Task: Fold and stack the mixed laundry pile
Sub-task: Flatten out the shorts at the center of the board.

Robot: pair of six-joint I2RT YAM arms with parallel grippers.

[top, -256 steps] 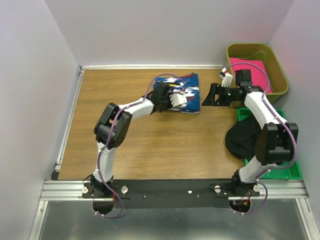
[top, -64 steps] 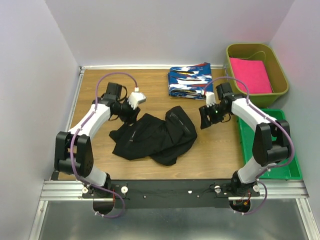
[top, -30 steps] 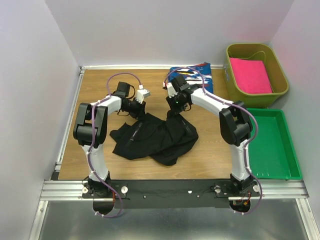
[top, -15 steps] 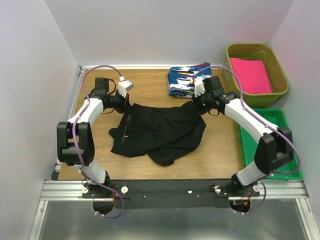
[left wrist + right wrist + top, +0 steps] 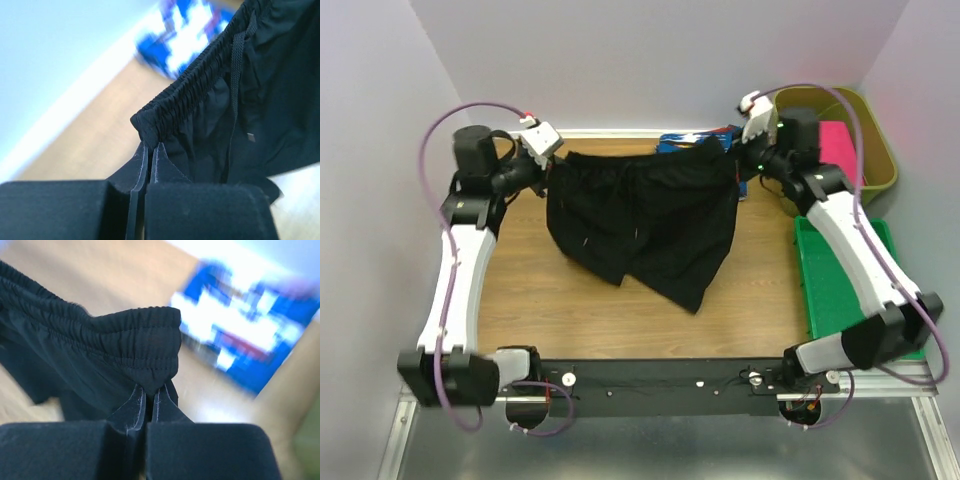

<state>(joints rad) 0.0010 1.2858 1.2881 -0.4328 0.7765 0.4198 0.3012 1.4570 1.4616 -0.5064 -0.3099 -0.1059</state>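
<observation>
**Top external view: black garment strung between two raised arms**

Seen from above, the black garment (image 5: 640,215) hangs spread across the upper middle of the frame. Its waistband (image 5: 640,162) is drawn into a nearly level line between the left gripper (image 5: 552,163) at upper left and the right gripper (image 5: 740,160) at upper right. The legs drop toward the centre of the frame over the wooden table (image 5: 520,300), the longer one ending in a point just right of centre. Whether that hem touches the wood cannot be told.

In the left wrist view, the jaws are pressed together on a gathered corner of the elastic, low in the middle of the frame. A drawstring (image 5: 237,50) trails down the cloth to the right of it. In the right wrist view the jaws are pinched the same way on the opposite corner, with the ruffled band rising just above the fingertips.

The blue cloth (image 5: 692,139) lies at the top edge of the table. From above it is mostly hidden behind the waistband, and in both wrist views it is only a blur of blue, white and red.

At upper right a pink cloth (image 5: 835,140) sits inside an olive bin (image 5: 840,92). A green tray (image 5: 830,290) runs down the right edge, below the bin.
</observation>
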